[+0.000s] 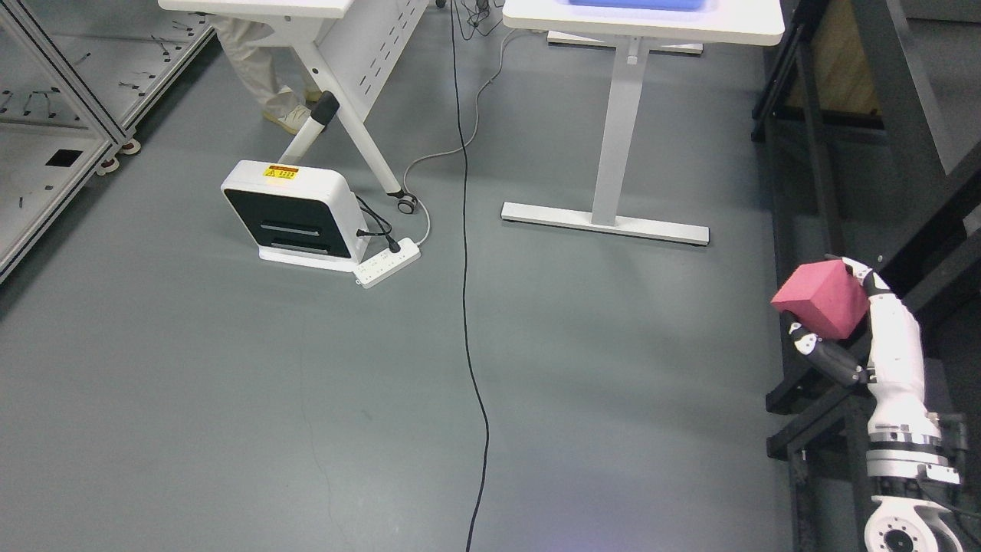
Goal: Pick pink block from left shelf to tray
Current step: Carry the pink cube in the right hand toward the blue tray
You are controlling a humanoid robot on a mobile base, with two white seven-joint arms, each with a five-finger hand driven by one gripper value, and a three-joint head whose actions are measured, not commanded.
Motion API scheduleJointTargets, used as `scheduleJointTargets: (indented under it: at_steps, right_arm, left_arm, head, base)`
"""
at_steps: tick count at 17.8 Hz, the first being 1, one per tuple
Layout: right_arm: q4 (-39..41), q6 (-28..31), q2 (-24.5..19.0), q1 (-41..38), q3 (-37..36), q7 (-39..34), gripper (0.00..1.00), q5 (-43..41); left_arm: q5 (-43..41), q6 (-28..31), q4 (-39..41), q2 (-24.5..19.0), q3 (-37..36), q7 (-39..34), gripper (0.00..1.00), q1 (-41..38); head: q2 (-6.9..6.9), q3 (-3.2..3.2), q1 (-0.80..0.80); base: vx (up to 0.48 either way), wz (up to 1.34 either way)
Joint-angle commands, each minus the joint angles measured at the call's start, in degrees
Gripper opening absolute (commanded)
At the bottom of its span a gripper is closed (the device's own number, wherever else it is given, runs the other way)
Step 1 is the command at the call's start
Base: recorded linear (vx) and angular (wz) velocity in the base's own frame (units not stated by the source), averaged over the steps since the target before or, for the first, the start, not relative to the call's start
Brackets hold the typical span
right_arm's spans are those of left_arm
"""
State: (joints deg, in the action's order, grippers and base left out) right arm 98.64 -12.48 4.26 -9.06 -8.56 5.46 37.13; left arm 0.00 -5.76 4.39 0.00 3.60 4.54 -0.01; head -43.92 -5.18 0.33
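**Block in hand, tray still ahead**

Fingers [824,354] of the right hand [881,337] are clamped on the pink block [821,297]: a dark-tipped finger presses in from below and left, and another, white with dark joints, hooks over the top right corner. The block sits tilted in this grasp, one corner pointing up, held clear of the grey floor [230,399] and of any surface. The right arm rises from the lower right corner of the head view, its white forearm just in front of a black metal frame [797,192] that runs up the right edge. Whether that frame is the shelf the block came from cannot be told.

The left arm is nowhere in view.

Further out, a white table [621,138] stands at the top, and on it lies a blue tray [636,4], only its near edge showing at the top border. It is well apart from the hand, up and to the left across open floor. A black cable [464,230] runs down the middle of the floor; a white box-shaped device [295,222] and a power strip [388,263] sit to the left, and a person's legs show behind a second table [337,46].

As a judgement: the pick is done, since the block is grasped and off any shelf. What is left is the carry to the table and the release into the tray, most likely needing the base to close the gap first.
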Motion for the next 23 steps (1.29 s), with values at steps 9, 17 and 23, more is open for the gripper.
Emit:
scheduleJointTargets:
  at_steps: [9, 17, 23]
  right_arm:
    - [0.06, -1.23, 0.40, -1.13, 1.44, -0.10, 0.04, -0.04]
    - [0.06, -1.14, 0.31, -0.78, 1.44, -0.10, 0.04, -0.04]
    - [0.06, -1.05, 0.40, -0.87, 1.27, -0.01, 0.03, -0.04]
  left_arm:
    - [-0.09, -0.04, 0.00, -1.00, 0.00, 0.03, 1.00, -0.52]
    - [-0.09, -0.04, 0.00, -1.00, 0.00, 0.03, 1.00, -0.52]
    - [-0.09, -0.04, 0.00, -1.00, 0.00, 0.03, 1.00, -0.52]
  head:
    - [0.00, 0.00, 0.00]
    - [0.00, 0.00, 0.00]
    - [0.00, 0.00, 0.00]
  base:
    - [0.050, -0.05]
    - [0.141, 0.28]
    - [0.229, 0.15]
